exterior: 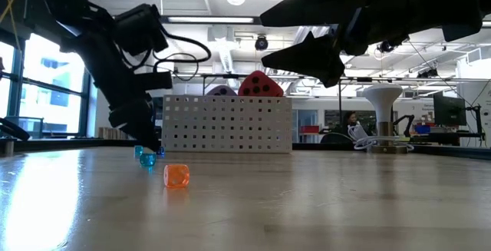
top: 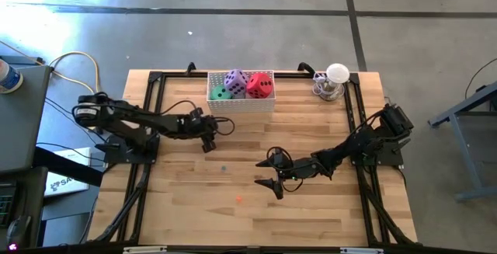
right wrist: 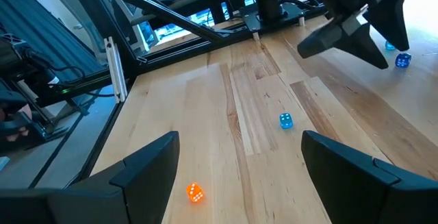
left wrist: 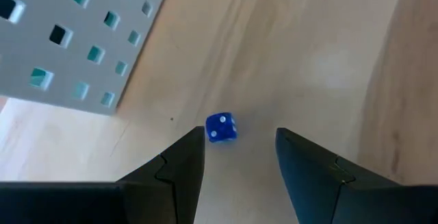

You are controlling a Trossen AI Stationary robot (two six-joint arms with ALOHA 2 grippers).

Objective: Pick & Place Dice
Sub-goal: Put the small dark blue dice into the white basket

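High view: soft purple (top: 235, 78), green (top: 221, 92) and red (top: 261, 86) pipped dice fill a white perforated basket (top: 241, 104) at the wooden table's (top: 194, 207) far edge. Left gripper (top: 206, 139), jaws apart, hovers nearby; right gripper (top: 273, 171), jaws wide, over open boards.

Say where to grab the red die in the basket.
Come from above: the white basket walls block its sides. The red die sits tilted at the right end, poking over the rim. Probably pinch the exposed top across the faces clear of the purple die beside it.
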